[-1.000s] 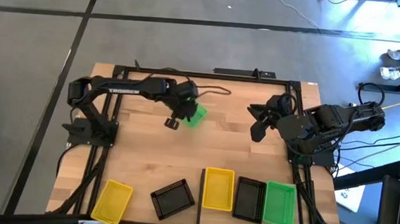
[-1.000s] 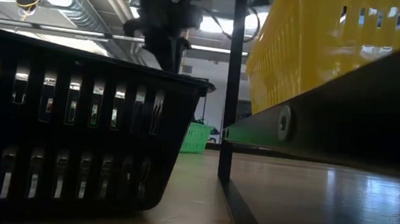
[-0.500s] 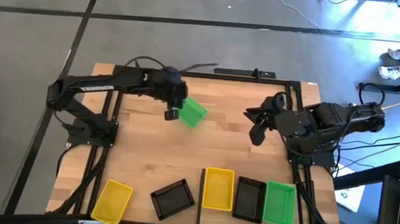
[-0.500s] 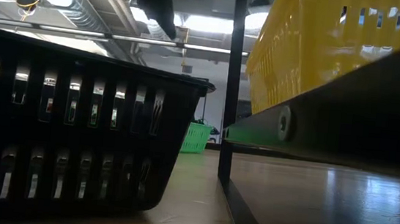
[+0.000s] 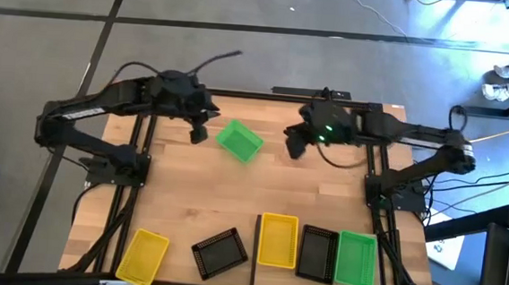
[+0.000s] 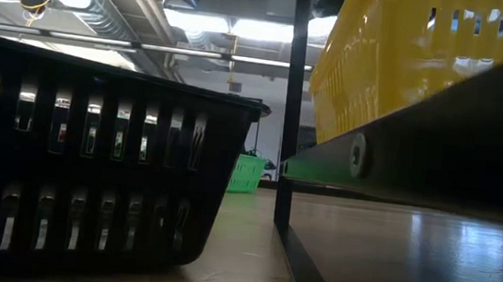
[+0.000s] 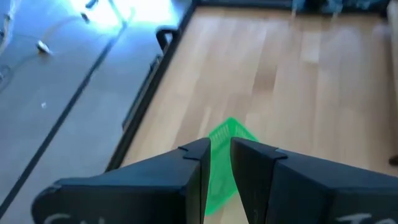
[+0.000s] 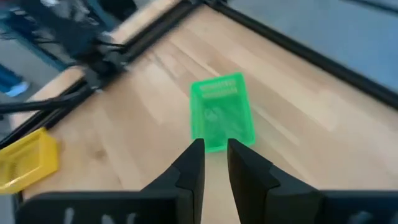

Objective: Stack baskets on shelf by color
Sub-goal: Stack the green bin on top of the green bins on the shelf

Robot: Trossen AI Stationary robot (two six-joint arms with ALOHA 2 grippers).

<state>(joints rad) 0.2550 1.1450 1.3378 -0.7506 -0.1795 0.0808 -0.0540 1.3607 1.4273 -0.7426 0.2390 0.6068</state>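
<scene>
A green basket (image 5: 238, 140) (image 6: 246, 173) sits flat on its base on the tabletop near the far edge. My left gripper (image 5: 199, 131) (image 7: 219, 155) hovers to its left, fingers a narrow gap apart, touching nothing. My right gripper (image 5: 294, 148) (image 8: 215, 152) hovers to its right, also with a narrow gap, pointing at the green basket (image 8: 221, 115). On the shelf (image 6: 437, 131) at the near right stand a yellow basket (image 5: 276, 240), a black basket (image 5: 317, 253) and a green basket (image 5: 355, 258). A yellow basket (image 5: 143, 256) and a black basket (image 5: 220, 252) lie on the tabletop near the near edge.
The shelf's black bar (image 5: 256, 241) stands between the loose black basket and the shelved yellow one. A black frame (image 5: 267, 96) runs round the table. Bare planks (image 5: 233, 195) lie between the far green basket and the near row. Cables trail off the far edge.
My left gripper has drawn back from over the green basket toward the table's far left and risen. My right arm has swung out from the right edge toward the green basket. The green basket has stayed where it was.
</scene>
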